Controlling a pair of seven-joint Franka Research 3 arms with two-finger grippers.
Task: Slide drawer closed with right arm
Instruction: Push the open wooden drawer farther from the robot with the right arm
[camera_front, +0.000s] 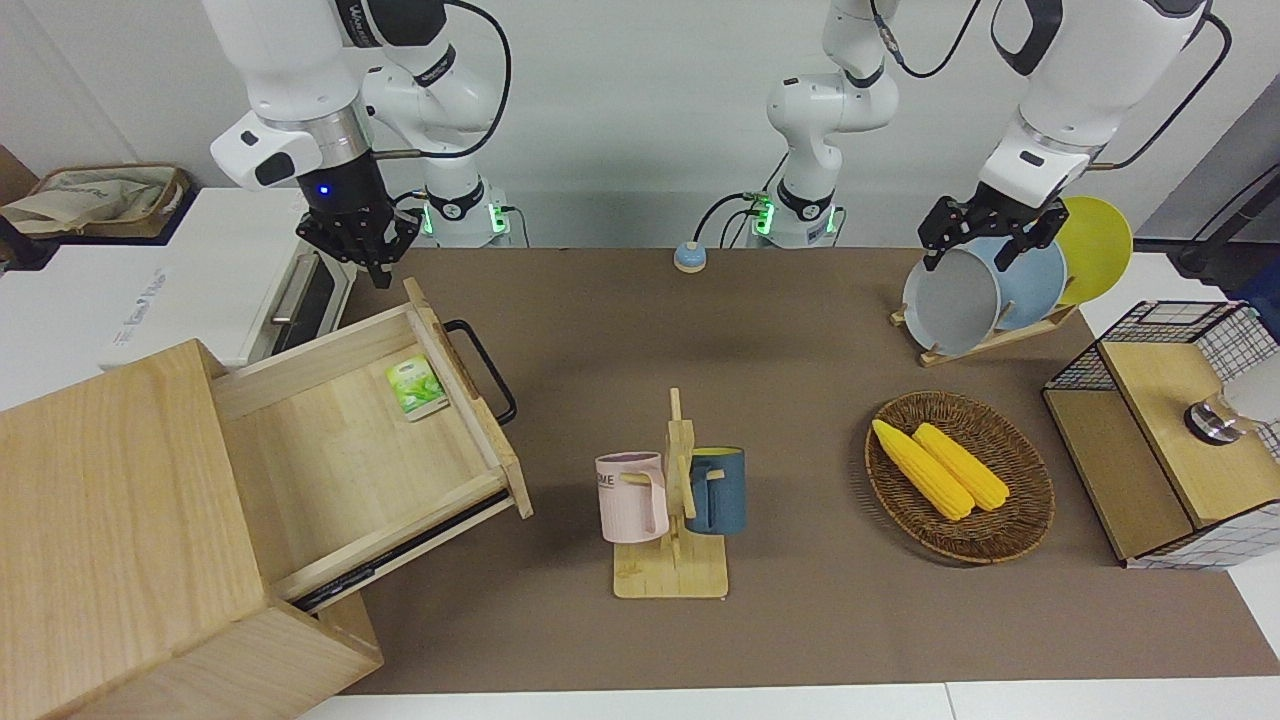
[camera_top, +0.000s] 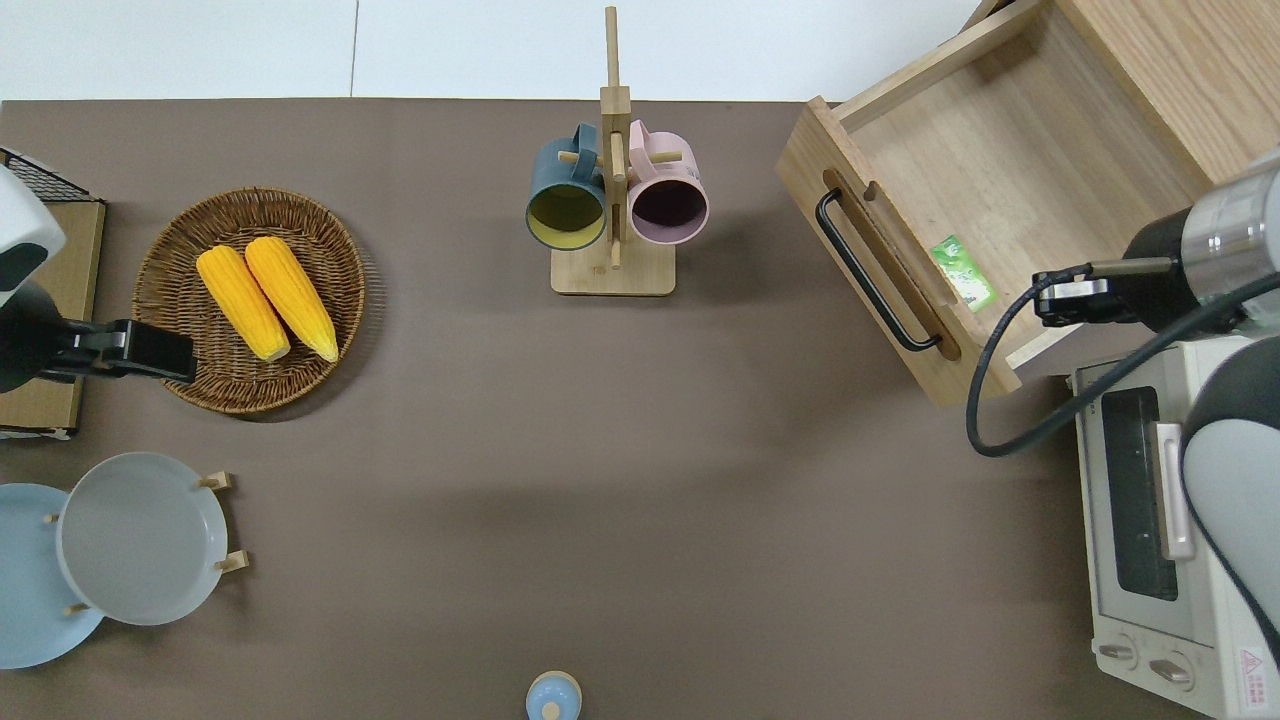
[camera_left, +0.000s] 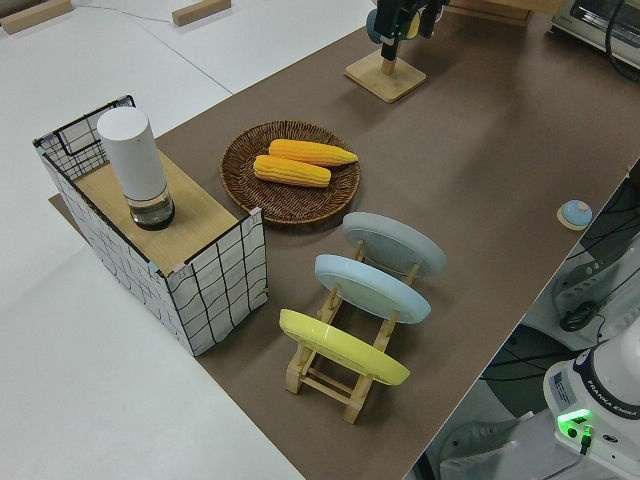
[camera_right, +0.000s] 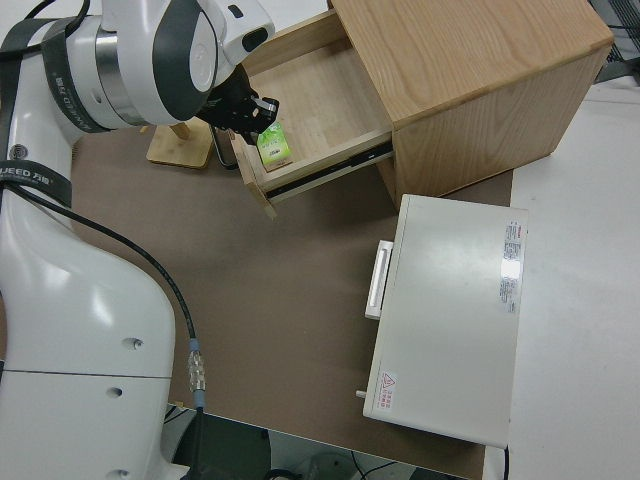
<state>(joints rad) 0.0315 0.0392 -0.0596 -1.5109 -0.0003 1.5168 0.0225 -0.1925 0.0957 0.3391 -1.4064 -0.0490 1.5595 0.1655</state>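
Note:
The pale-wood drawer (camera_front: 340, 440) (camera_top: 1000, 170) (camera_right: 310, 100) stands pulled far out of its box cabinet (camera_front: 110, 520) (camera_top: 1180, 60) (camera_right: 470, 70). Its black loop handle (camera_front: 490, 370) (camera_top: 870, 280) faces the middle of the table. A small green packet (camera_front: 416, 386) (camera_top: 964, 272) (camera_right: 273, 147) lies inside, against the front panel. My right gripper (camera_front: 372, 262) (camera_top: 1045, 298) (camera_right: 255, 112) hangs over the drawer's corner nearest the robots, just inside the front panel and close to the packet. It holds nothing that I can see. The left gripper (camera_front: 975, 250) is parked and open.
A white oven (camera_front: 200, 280) (camera_top: 1150, 520) (camera_right: 450, 310) stands beside the cabinet, nearer to the robots. Mid-table is a mug rack (camera_front: 672, 500) with two mugs. Toward the left arm's end are a basket of corn (camera_front: 958, 475), a plate rack (camera_front: 990, 290) and a wire-mesh box (camera_front: 1170, 440).

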